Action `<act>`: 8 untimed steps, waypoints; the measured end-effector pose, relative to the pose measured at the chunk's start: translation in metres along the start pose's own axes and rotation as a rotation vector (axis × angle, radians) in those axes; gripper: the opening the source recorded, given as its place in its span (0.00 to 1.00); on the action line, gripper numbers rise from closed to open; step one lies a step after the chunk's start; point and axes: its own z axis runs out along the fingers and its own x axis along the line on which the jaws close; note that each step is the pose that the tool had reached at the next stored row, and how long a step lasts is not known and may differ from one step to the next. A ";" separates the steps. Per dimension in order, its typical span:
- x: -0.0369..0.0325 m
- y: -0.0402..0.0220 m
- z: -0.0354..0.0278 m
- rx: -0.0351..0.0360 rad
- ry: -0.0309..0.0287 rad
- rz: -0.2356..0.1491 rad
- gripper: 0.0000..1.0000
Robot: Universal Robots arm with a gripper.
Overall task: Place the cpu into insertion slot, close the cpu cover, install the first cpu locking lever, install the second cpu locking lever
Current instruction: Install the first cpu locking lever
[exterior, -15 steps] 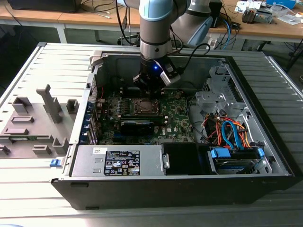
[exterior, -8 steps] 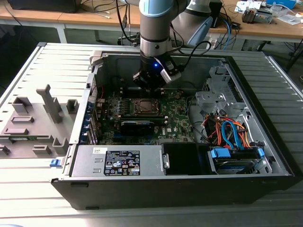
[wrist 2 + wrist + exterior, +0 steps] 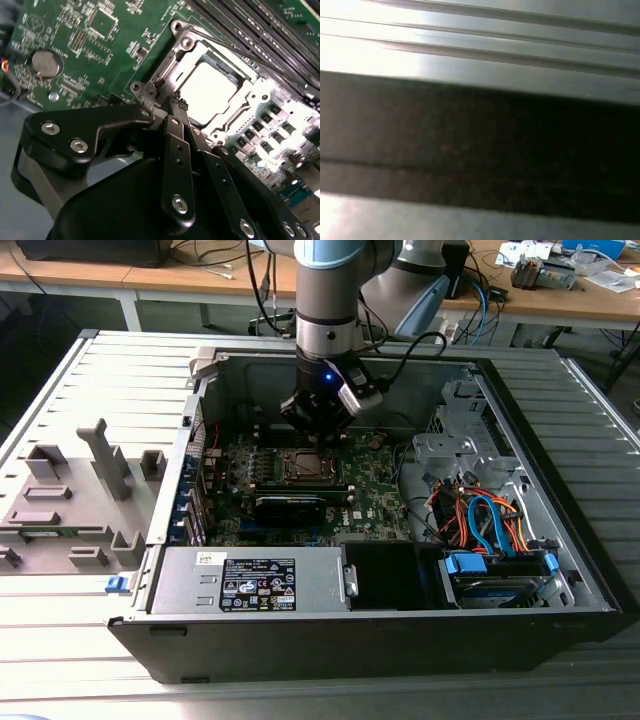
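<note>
Pressed together and holding nothing, the hand (image 3: pixel 178 102) hangs low inside the open computer case (image 3: pixel 560 570), its two black fingertips (image 3: pixel 175 98) meeting in a point just beside the corner of the insertion slot (image 3: pixel 212 90). From the exterior view the hand (image 3: pixel 318 418) sits right over the back edge of that slot (image 3: pixel 303 466), the arm coming straight down above it.

In the second wrist view the cpu (image 3: pixel 207 90) already lies seated in the slot, its pale metal top catching the light, and the cpu cover (image 3: pixel 237 112) looks to be lying flat around it, framing it with its cut-out centre. So I'd judge the placing done and the cover down, with the work now at the locking levers. The fingertips stand by the small hinge hardware at the slot's corner, which I take for a lever's end, though I cannot tell whether they touch it.

Around the slot spreads the green motherboard (image 3: pixel 60 30), with a coin battery (image 3: pixel 46 62) well apart from the hand.
</note>
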 end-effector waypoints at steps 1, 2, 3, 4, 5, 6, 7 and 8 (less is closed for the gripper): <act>0.0000 0.0001 0.0008 0.0008 0.0027 0.032 0.11; 0.0000 0.0000 0.0011 0.0013 0.0046 0.054 0.11; 0.0000 -0.0006 0.0013 0.0012 0.0053 0.065 0.11; 0.0002 -0.0023 0.0013 0.0013 0.0057 0.070 0.11; 0.0003 -0.0044 0.0013 0.0013 0.0059 0.071 0.11; 0.0006 -0.0077 0.0016 -0.0003 0.0059 0.074 0.11; 0.0007 -0.0095 0.0018 -0.0012 0.0060 0.075 0.11; 0.0010 -0.0124 0.0020 -0.0024 0.0060 0.076 0.11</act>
